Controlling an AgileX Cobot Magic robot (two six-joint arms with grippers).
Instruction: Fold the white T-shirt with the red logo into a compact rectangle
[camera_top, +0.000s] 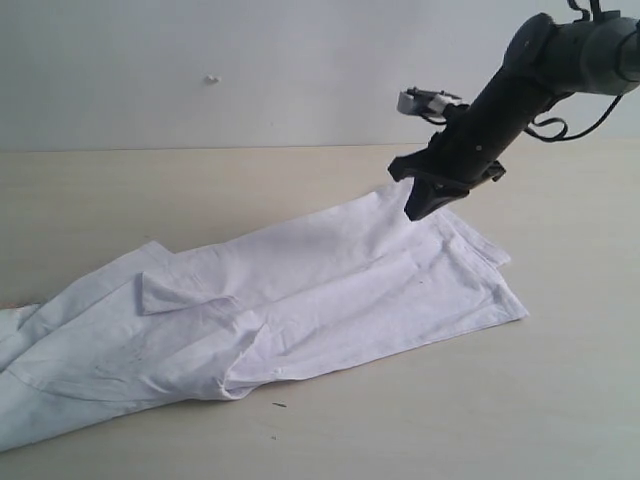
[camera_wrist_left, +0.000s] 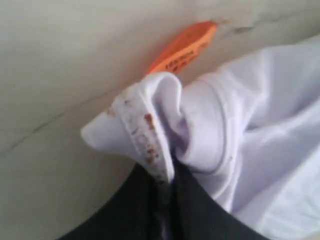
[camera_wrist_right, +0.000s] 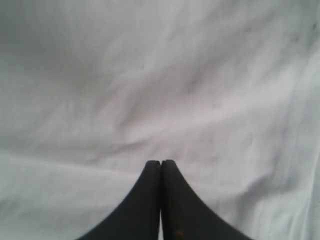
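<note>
1. Right, starts closest in with the left gripper (camera_wrist_left: 167, 182): sits clamped tight on a bunched fold of the white T-shirt (camera_top: 330, 290) at the collar (camera_wrist_left: 145, 130), with the orange tag (camera_wrist_left: 182, 47) poking out just beyond; shows only in its own wrist view.
2. Looks feather-light, soft and floppy: bound to sag and crease when lifted, but not fragile. Best taken by pinching a seamed edge (collar, shoulder or hem) rather than the loose middle.
3. Moves out across the table (camera_top: 560, 400): finds the shirt lying long and rumpled, flapped over lengthwise along one side, running off the near-left edge of the exterior view. Shows no red logo on any face in view.
4. Reaches the far end: catches the right gripper (camera_top: 418, 205) poised at the shirt's far corner, fingers pressed together with nothing between them; cannot tell whether the tip touches cloth.
5. Tallies up: one shirt, one tag, two grippers, one table.
</note>
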